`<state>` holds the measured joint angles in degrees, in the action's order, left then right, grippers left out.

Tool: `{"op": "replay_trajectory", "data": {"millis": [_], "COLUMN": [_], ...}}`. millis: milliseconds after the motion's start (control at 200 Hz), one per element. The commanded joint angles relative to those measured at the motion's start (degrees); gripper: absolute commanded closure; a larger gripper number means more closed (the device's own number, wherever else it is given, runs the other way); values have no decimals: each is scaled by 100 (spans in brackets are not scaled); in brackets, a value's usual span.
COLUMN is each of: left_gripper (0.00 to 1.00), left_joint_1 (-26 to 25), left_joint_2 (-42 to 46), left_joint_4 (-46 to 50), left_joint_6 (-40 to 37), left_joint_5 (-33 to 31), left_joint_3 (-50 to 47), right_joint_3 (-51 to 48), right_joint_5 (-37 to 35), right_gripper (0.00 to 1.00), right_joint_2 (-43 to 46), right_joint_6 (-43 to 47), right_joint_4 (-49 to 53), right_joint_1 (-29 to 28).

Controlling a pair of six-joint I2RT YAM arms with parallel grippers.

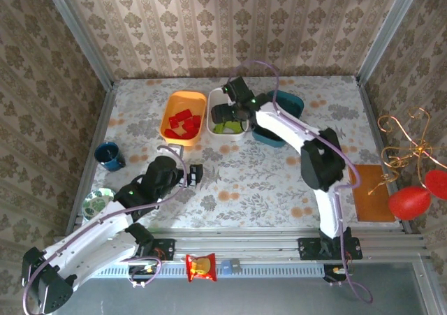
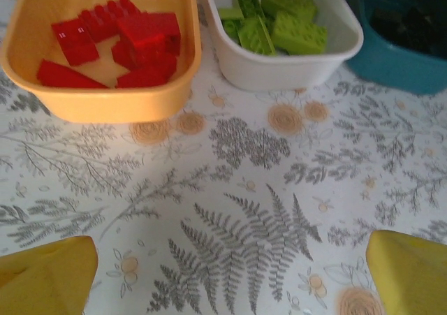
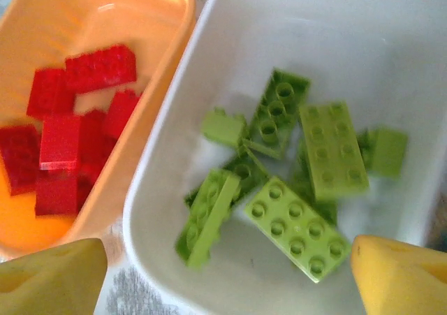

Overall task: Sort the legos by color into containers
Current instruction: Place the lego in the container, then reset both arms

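A: State of the right gripper (image 3: 223, 276)?
B: Fingers spread wide, nothing between them, hanging over the white tray (image 3: 335, 42). The left gripper (image 2: 230, 273) is also spread and empty, well above the tablecloth in front of the trays.

A: Where are the bricks?
B: Green bricks (image 3: 297, 168) lie heaped in the white tray. Red bricks (image 2: 136, 42) are in the orange tray (image 2: 98, 102). Black bricks (image 2: 412, 25), dimly seen, are in the teal tray (image 2: 398, 70).

A: How will they handle?
B: Judgement only: hard, light, glossy plastic. They won't crush but may skid or twist out of a pinch. Grip across the two flat long sides at mid-length, never on the studs or corners. In a heap, take the topmost one first.
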<state>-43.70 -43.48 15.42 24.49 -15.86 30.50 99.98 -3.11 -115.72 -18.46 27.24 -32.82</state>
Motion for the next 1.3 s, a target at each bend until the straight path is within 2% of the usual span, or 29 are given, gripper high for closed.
{"op": "replay_trajectory", "data": {"millis": [0, 120, 245, 400, 425, 500, 560, 665, 760, 860, 990, 1045, 1075, 1125, 1195, 1295], "left_gripper": [0, 0, 0, 0, 0, 0, 0, 0, 0, 0, 0, 0, 0, 0, 0, 0], "left_joint_1": [81, 251, 801, 1712, 1975, 2305, 2582, 3139, 3478, 3606, 3848, 4142, 4243, 4337, 4351, 4333], "left_joint_2": [37, -205, -804, -1601, -1711, -2077, -2397, -2828, -3178, -3662, -4353, -4509, -4656, -4489, -4577, -4559], "left_joint_4": [-733, -1784, -2723, -3621, -3796, -4315, -4339, -4074, -4625, -5886, -6880, -6899, -7249, -6634, -6895, -6938], "left_joint_6": [-325, -879, -1527, -1927, -2068, -2689, -3064, -3013, -2851, -3052, -3080, -2800, -2801, -2660, -2777, -2724], "left_joint_5": [-466, -985, -1380, -1612, -1599, -1528, -1534, -1279, -780, -144, 606, 1104, 1194, 1454, 1577, 1359], "left_joint_3": [-132, -356, -442, -377, -352, -315, -229, -208, -446, -757, -883, -917, -948, -805, -841, -889], "right_joint_3": [-1385, -3198, -4714, -5560, -5654, -5908, -5989, -5956, -5929, -5965, -6284, -6410, -6559, -6965, -7579, -8001], "right_joint_5": [-388, -1005, -1883, -2687, -2741, -2826, -2920, -3099, -3315, -3344, -3053, -3131, -3118, -3046, -2727, -2311], "right_gripper": [7, 6, 0, 0, 0, 0, 0, 0, 0, 0, 0, 0, 0, 0, 0, 0], "right_joint_2": [1629, 3122, 4566, 5689, 5816, 6122, 6248, 6307, 6282, 6318, 6429, 6408, 6374, 6369, 6352, 5981], "right_joint_6": [-144, -224, -315, -425, -390, -356, -424, -613, -703, -868, -172, -42, 131, 477, 882, 1078], "right_joint_4": [-1066, -1747, -2016, -1579, -1541, -1575, -1530, -1314, -1138, -1008, -1405, -1604, -1931, -2799, -4026, -5164], "right_joint_1": [-58, -83, -85, -24, -15, 39, 97, 247, 444, 849, 1335, 1504, 1631, 1750, 1885, 2256]}}
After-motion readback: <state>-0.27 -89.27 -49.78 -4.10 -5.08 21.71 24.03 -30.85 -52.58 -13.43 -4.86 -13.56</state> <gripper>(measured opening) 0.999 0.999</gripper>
